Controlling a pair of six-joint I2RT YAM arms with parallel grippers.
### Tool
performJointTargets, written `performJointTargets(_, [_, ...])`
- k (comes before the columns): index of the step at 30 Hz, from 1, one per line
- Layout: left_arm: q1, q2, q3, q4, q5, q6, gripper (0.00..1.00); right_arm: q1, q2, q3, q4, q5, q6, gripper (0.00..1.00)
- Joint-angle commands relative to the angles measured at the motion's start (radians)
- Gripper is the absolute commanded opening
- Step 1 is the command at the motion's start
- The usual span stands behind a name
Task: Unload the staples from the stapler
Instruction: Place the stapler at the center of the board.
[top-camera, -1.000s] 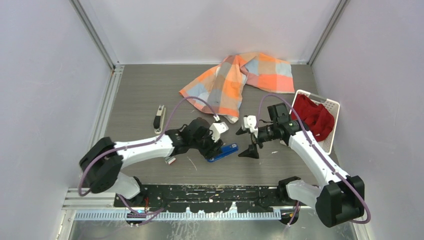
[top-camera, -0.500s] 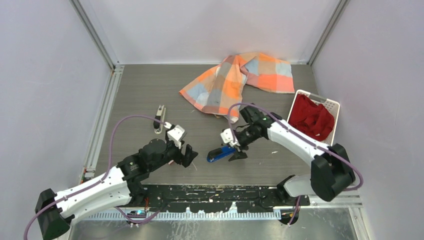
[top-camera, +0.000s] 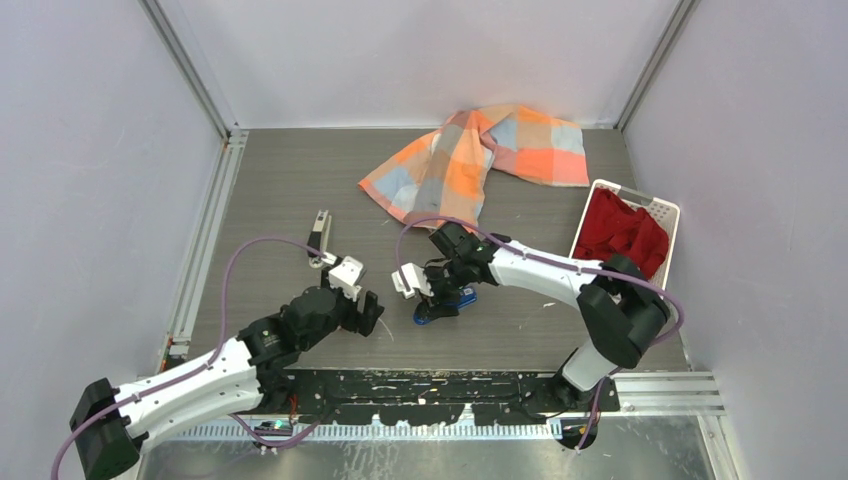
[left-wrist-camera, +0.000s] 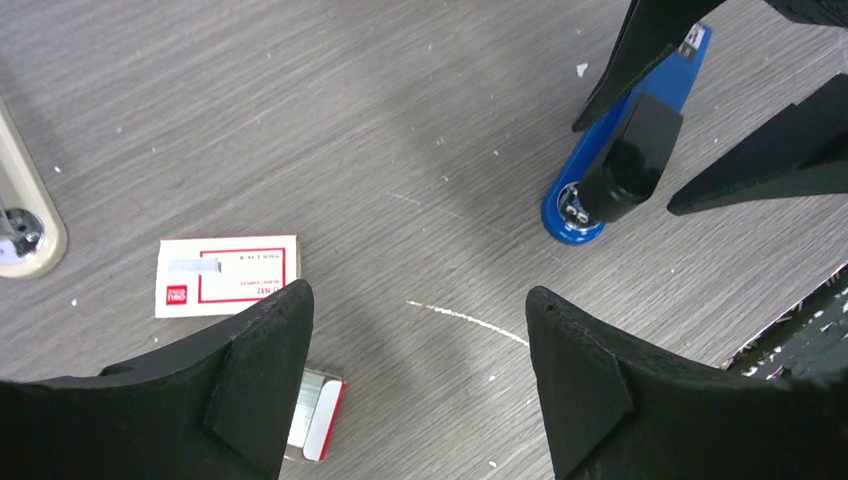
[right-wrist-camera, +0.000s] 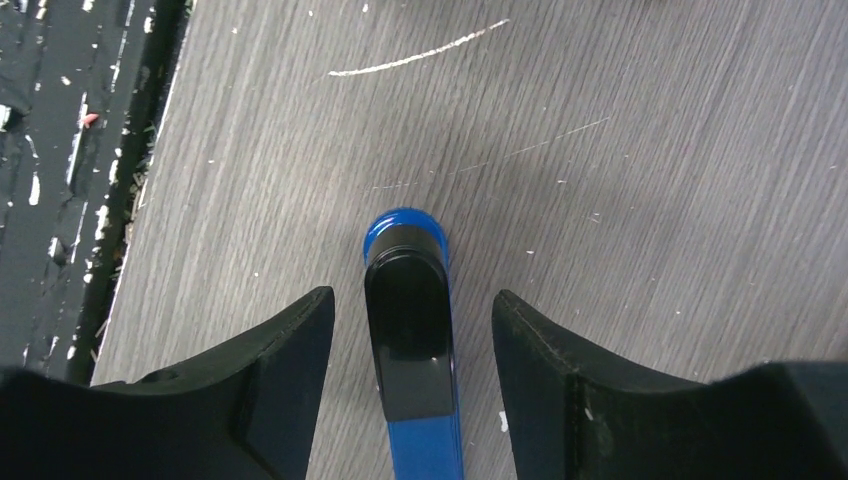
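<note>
The blue stapler (top-camera: 452, 301) lies flat on the table, and its black top piece (right-wrist-camera: 405, 320) is at its left end. My right gripper (top-camera: 437, 293) is lowered over its front end and is open. Its two fingers (right-wrist-camera: 285, 360) straddle the stapler (right-wrist-camera: 404, 231), with a narrow gap on each side. My left gripper (top-camera: 366, 313) hovers open to the left of the stapler (left-wrist-camera: 575, 205), over bare table, with nothing between its fingers (left-wrist-camera: 255, 365). The staples are hidden.
A flat white-and-red packet (left-wrist-camera: 228, 275) and a small box (left-wrist-camera: 315, 425) lie by my left finger. A thin pale line (left-wrist-camera: 467, 318) marks the table. A beige and black tool (top-camera: 319, 236) lies at the left, a checked cloth (top-camera: 470, 165) at the back and a white basket (top-camera: 664, 213) of red cloth at the right.
My left arm has drawn back to the left from the stapler, jaws wider. My right gripper has swung left and come down over the stapler, its jaws narrowing.
</note>
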Motion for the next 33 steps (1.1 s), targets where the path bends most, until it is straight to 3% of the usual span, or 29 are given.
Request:
performJointTargets(1, [0.002,-0.025,-0.026,0.070,-0.019,-0.023,0.77,0.029,0.023,0.014,0.071,0.036,0.057,0.62])
performJointTargets(9, [0.002,-0.078,-0.067,0.106,0.049,-0.007,0.78,0.062,0.048,0.015,0.087,0.080,0.079,0.45])
performJointTargets(14, [0.002,-0.099,-0.126,0.245,0.191,0.015,0.78,0.053,0.016,-0.007,0.101,0.083,0.087,0.18])
performJointTargets(18, [0.003,-0.088,-0.181,0.409,0.299,0.024,0.79,-0.047,-0.081,-0.030,0.081,-0.083,0.093,0.03])
performJointTargets(23, [0.003,0.014,-0.234,0.704,0.400,0.046,0.86,-0.204,-0.197,-0.072,0.044,-0.343,0.071,0.01])
performJointTargets(33, [0.002,0.462,-0.139,1.191,0.579,0.247,0.87,-0.307,-0.279,-0.035,-0.104,-0.535,-0.051,0.01])
